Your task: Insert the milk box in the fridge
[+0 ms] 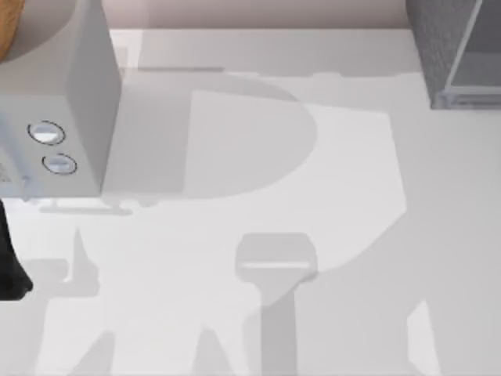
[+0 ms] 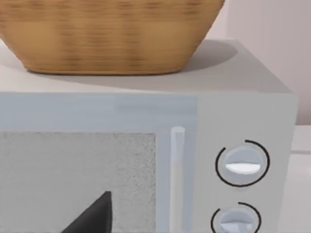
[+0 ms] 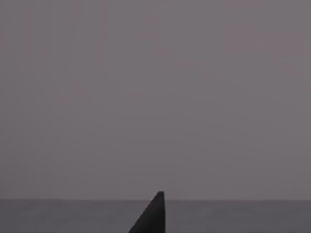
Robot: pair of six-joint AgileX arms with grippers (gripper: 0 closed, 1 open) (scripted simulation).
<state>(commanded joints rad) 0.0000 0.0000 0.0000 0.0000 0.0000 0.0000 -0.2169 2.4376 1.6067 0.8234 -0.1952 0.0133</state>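
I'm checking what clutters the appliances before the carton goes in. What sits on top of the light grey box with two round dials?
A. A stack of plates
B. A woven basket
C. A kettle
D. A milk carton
B: in the left wrist view a tan woven basket rests on the flat top of the light grey box, above its door and two dials.

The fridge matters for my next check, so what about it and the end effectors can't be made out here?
- Fridge: cut off by the top view's upper right corner, so its inside is unreadable.
- Left end effector: one dark fingertip at the left wrist view's lower edge, before the dial appliance; its state is unclear.
- Right end effector: one fingertip, cut off likewise.
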